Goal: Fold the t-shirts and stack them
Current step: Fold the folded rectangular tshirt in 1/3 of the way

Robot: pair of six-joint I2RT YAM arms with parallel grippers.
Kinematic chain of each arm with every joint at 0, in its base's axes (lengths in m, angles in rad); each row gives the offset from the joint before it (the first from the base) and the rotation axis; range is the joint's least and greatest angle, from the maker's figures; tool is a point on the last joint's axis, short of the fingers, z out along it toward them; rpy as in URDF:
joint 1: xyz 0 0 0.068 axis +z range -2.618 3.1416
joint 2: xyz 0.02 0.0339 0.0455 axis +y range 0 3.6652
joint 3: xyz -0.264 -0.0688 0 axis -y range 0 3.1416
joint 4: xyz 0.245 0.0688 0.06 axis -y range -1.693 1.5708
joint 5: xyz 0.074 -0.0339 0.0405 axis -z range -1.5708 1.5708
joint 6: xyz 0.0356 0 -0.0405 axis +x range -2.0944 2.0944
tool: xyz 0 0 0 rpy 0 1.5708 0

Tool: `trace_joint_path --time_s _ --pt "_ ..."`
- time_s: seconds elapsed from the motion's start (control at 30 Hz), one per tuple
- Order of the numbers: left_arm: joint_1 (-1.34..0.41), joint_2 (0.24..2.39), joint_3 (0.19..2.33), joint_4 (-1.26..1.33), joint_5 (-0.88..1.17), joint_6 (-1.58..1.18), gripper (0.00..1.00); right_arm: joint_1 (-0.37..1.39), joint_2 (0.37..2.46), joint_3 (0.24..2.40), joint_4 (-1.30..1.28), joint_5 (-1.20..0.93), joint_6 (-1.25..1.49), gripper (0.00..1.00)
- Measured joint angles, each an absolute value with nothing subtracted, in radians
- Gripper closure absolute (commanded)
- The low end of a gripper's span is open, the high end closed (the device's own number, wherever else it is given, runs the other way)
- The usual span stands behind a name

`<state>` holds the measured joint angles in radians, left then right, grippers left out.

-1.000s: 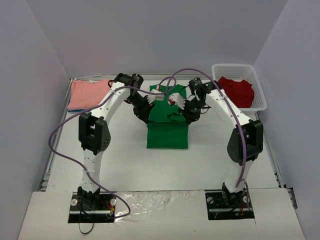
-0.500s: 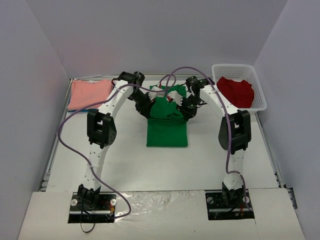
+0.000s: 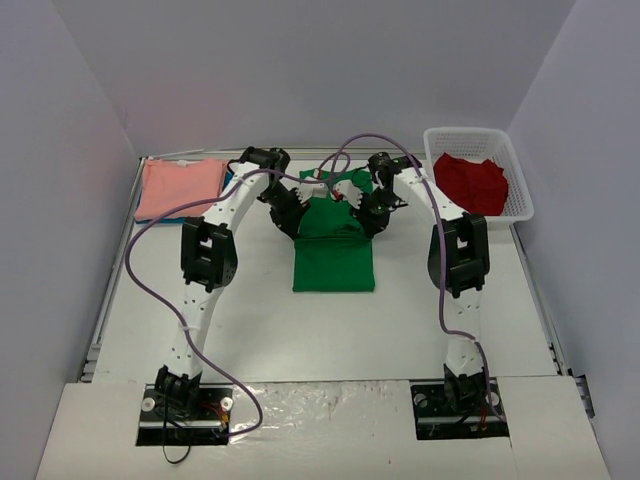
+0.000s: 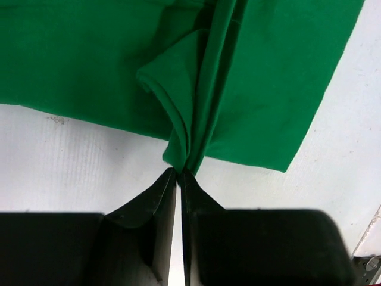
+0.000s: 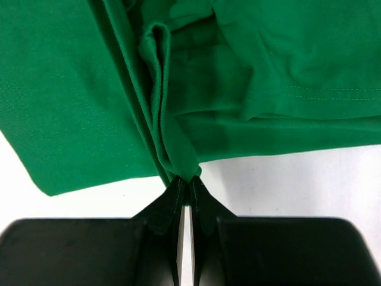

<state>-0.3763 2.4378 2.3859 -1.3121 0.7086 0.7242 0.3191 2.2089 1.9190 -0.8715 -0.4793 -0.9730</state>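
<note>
Green shirt [image 3: 335, 258] at centre of the counter [image 3: 300, 330], mid-fold: lower part flat, a neat rectangle; a fold across the middle pinched up, the rest lying beyond it. Left hand [image 4: 178, 174] clamped on a bunched fold at one side edge, midway along the shirt, right hand [image 5: 186, 180] clamped likewise on the other. Pink shirt [image 3: 180, 187] lies flat at upper left, apparently folded, probably where the stack begins. White basket [image 3: 466, 132], upper right, holds the red shirt [image 3: 472, 182], crumpled, not yet folded.
</note>
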Motion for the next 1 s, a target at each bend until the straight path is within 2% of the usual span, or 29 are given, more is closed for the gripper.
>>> trace_joint_path --time_s 0.17,0.33,0.37,0.4,0.43,0.5,0.53,0.6,0.8,1.0 --pt "-0.374 2.461 2.406 -1.312 0.696 0.723 0.9 0.314 2.245 1.941 -0.868 -0.479 -0.972 1.0" --pt "-0.373 2.495 2.432 -1.31 0.683 0.718 0.83 0.305 2.287 1.974 -0.867 -0.479 -0.972 1.0" --pt "-0.373 2.5 2.433 -1.31 0.68 0.717 0.82 0.303 2.293 1.977 -0.865 -0.479 -0.972 0.98" --pt "-0.373 2.503 2.433 -1.311 0.678 0.715 0.82 0.301 2.3 1.982 -0.864 -0.479 -0.971 0.79" --pt "-0.373 2.505 2.433 -1.311 0.675 0.714 0.82 0.3 2.305 1.985 -0.862 -0.479 -0.965 0.73" --pt "-0.373 2.505 2.433 -1.311 0.67 0.709 0.86 0.299 2.308 1.985 -0.852 -0.475 -0.964 0.65" --pt "-0.373 2.505 2.433 -1.311 0.667 0.705 0.93 0.299 2.308 1.985 -0.844 -0.471 -0.959 0.64" --pt "-0.372 2.505 2.433 -1.311 0.661 0.699 0.92 0.299 2.308 1.985 -0.828 -0.464 -0.944 0.54" --pt "-0.366 2.488 2.413 -1.308 0.649 0.694 0.89 0.299 2.294 1.982 -0.773 -0.448 -0.911 0.48" --pt "-0.363 2.334 2.238 -1.308 0.641 0.676 0.89 0.295 2.175 1.933 -0.715 -0.4 -0.859 0.46"
